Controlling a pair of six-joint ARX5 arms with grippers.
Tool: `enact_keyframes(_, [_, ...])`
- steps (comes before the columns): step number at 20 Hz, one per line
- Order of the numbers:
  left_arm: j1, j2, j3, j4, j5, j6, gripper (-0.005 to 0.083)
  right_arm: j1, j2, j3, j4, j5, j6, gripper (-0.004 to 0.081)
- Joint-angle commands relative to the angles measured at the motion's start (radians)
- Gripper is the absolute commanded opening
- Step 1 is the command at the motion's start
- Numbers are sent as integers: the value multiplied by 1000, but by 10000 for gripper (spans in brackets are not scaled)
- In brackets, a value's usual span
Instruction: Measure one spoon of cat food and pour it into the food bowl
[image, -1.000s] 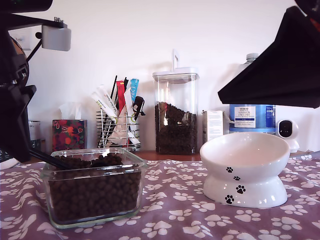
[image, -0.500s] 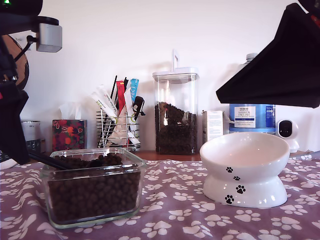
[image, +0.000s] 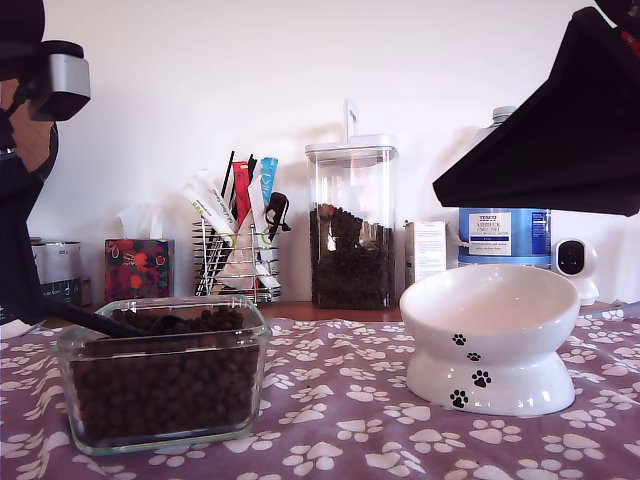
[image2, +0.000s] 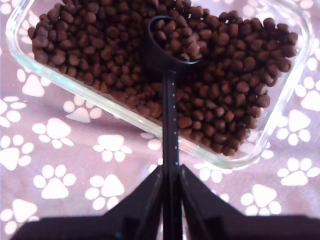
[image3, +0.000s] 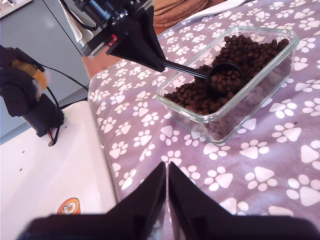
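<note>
Right now my first pincer (image2: 170, 192) is clamped on the thin handle of the spoon (image2: 170, 100), whose long axis runs straight out from the pincer over the near wall of the glass dish (image2: 125, 112) and ends with the cup set among the cat food (image2: 225, 85), filled with pellets and seemingly level with the heap. My second pincer (image3: 167, 187) hangs clear above the worktop (image3: 260, 175) with its jaws together on nothing, well apart from the dish.

The food bowl (image: 490, 335) stands on the far side of the dish from my first arm, toward the exterior view's right, with only bare paw-print cloth between dish and bowl. So the coming carry, as I judge it, runs along the handle's own line: lift, then reach onward past the dish's far wall.

Behind the dish stand a tissue box (image: 138, 268), a wire rack (image: 235, 255) and 1 tall jar (image: 351, 225) of kibble, none of them in that path. The dish rim is the likely snag.
</note>
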Motion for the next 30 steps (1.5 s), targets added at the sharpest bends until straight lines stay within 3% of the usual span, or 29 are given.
enact_keyframes(1, [5, 17, -32, 1, 35, -16, -24, 5, 4, -12, 6, -7, 3, -13])
enact_keyframes(7, [9, 17, -32, 2, 94, -44, -24, 5, 5, -12, 6, -7, 3, -13])
enact_keyframes(18, [100, 16, -32, 11, 260, -43, -24, 5, 5, -12, 6, -7, 3, -13])
enact_keyframes(25, [146, -3, -31, 31, 316, -40, -24, 4, -6, -12, 6, -4, -8, -13])
enact_keyframes(27, [160, -25, -31, 40, 340, -41, -24, 3, -32, -12, 6, 37, -8, -13])
enact_keyframes(30, [163, -54, -31, 56, 343, -41, -24, -5, -97, -12, -25, 189, -8, -13])
